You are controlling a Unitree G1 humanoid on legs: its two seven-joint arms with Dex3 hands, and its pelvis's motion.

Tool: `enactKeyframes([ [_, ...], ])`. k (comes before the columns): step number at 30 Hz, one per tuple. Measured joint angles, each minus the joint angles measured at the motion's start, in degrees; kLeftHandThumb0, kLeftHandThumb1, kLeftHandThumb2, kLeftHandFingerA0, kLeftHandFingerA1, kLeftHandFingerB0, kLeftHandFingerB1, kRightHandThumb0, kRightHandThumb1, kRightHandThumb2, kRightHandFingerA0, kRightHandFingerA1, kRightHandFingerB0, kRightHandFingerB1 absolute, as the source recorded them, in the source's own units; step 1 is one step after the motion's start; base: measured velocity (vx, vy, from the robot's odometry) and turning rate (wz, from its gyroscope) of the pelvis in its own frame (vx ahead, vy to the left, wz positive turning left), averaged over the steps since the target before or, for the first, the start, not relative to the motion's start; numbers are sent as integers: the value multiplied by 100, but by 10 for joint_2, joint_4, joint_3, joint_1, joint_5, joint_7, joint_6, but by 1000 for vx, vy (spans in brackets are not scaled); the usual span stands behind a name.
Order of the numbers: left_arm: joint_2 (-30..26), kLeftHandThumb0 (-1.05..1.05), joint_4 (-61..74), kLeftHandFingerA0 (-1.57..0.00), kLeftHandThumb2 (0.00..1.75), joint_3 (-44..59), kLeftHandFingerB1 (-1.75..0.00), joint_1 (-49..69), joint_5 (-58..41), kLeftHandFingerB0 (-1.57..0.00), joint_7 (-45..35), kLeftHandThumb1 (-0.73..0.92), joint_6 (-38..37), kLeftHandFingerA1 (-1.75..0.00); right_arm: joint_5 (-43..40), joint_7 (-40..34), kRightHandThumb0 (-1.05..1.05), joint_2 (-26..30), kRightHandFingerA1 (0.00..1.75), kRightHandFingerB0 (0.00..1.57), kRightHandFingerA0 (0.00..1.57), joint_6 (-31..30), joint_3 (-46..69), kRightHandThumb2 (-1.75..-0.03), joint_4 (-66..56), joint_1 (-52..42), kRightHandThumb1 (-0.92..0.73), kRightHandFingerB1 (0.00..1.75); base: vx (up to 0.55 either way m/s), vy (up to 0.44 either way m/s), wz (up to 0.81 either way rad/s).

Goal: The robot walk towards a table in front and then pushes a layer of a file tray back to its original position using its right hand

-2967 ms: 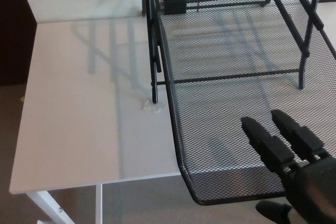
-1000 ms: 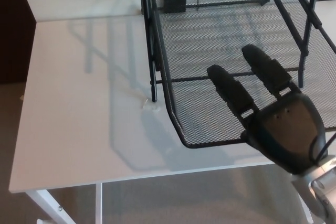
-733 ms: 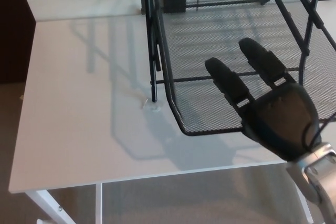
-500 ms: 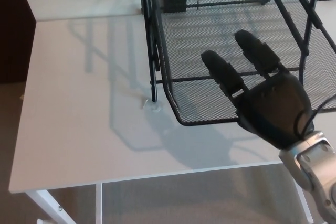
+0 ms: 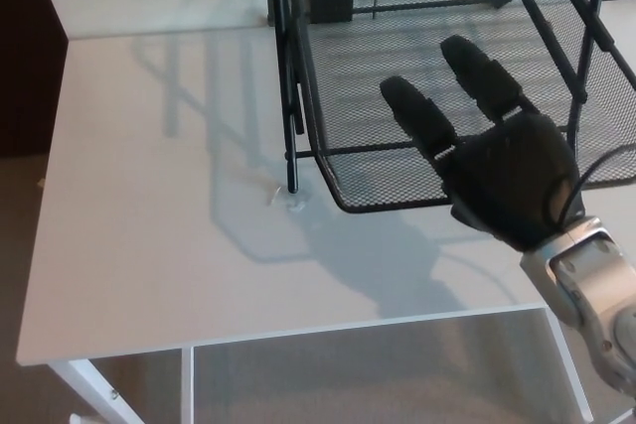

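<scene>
A black wire-mesh file tray layer (image 5: 358,96) sits in its black frame (image 5: 288,67) on the white table (image 5: 149,196), its front edge still jutting a little past the frame's front posts. My right hand (image 5: 497,171) is open, two fingers (image 5: 417,116) stretched forward over the mesh, the palm pressed against the tray's front rim. The thumb is hidden. My left hand does not show.
The table's near edge (image 5: 298,330) runs below my hand, with white legs and floor beneath. A small black block (image 5: 330,2) sits at the back by the frame. A dark panel (image 5: 25,57) stands at far left.
My right hand has moved forward and up, and the mesh layer has slid back into the frame; its front rim has retreated from past the table edge to near the front posts.
</scene>
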State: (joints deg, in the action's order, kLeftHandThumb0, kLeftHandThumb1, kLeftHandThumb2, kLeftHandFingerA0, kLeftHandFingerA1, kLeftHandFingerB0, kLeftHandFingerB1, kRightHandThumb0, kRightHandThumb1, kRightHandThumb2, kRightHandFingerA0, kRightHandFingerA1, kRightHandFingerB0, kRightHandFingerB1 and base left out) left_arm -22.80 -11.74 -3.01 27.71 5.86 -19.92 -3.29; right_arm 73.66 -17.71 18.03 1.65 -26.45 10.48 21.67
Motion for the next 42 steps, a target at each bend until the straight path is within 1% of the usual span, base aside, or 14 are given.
enactKeyframes([
  [2,0,-25,-1,-57,60,0,-39,-1,0,-48,0,70,-2,-43,-1,3,-52,0,0,1,0,-1,-1,-65,3,9,-31,12,0,0,0],
  [3,0,-24,-2,-56,60,0,-39,-1,1,-48,0,69,-3,-43,-1,4,-54,0,0,0,0,-1,-1,-66,5,14,-34,8,0,0,0],
  [5,0,-25,-3,-55,60,0,-38,-1,1,-47,0,70,-3,-43,-3,5,-54,0,0,1,0,-1,-1,-66,12,25,-34,9,0,0,0],
  [6,0,-25,-3,-56,60,0,-39,-1,2,-47,0,69,-3,-43,-5,5,-53,-2,0,3,0,-1,-1,-66,23,34,-33,12,0,0,0],
  [12,0,-25,-3,-57,60,-2,-39,0,4,-48,0,70,-3,-44,-16,5,-54,-6,3,5,0,-1,-4,-67,60,54,-33,20,0,0,0],
  [15,-1,-25,-3,-57,60,-3,-39,-3,6,-48,0,70,-7,-44,-21,5,-54,-10,4,5,0,-1,-5,-67,73,61,-34,21,0,0,0],
  [18,-2,-26,-4,-57,60,-3,-39,-4,7,-47,0,70,-9,-44,-22,5,-53,-15,7,3,0,-1,-7,-69,85,69,-35,20,0,0,0],
  [21,-3,-26,-4,-57,60,-5,-39,-5,7,-48,0,69,-11,-44,-22,5,-54,-17,4,3,0,-6,-9,-68,88,73,-34,17,0,0,0],
  [22,-4,-27,-4,-57,60,-5,-39,-6,8,-48,0,69,-11,-44,-22,5,-56,-18,2,2,0,-7,-9,-68,88,73,-35,13,0,0,0],
  [26,-4,-27,-8,-57,60,-6,-39,-9,8,-48,0,69,-15,-44,-22,5,-59,-19,1,4,0,-11,-15,-69,92,76,-37,13,0,0,0],
  [29,-7,-29,-8,-57,60,-7,-38,-10,8,-48,0,69,-18,-43,-23,4,-65,-19,0,6,0,-14,-18,-73,92,76,-41,15,0,0,0],
  [32,-11,-28,-4,-55,60,-7,-38,-10,8,-47,0,68,-18,-43,-26,6,-75,-18,0,3,0,-14,-18,-79,87,76,-47,9,0,0,0],
  [37,-13,-28,-4,-57,60,-7,-39,-14,8,-47,-1,69,-18,-43,-29,16,-76,-13,0,4,0,-17,-19,-80,68,74,-47,10,0,0,0],
  [42,-13,-28,-3,-57,60,-9,-38,-13,8,-48,-1,69,-18,-43,-37,20,-78,-13,0,2,0,-17,-19,-81,71,75,-48,8,0,0,0],
])
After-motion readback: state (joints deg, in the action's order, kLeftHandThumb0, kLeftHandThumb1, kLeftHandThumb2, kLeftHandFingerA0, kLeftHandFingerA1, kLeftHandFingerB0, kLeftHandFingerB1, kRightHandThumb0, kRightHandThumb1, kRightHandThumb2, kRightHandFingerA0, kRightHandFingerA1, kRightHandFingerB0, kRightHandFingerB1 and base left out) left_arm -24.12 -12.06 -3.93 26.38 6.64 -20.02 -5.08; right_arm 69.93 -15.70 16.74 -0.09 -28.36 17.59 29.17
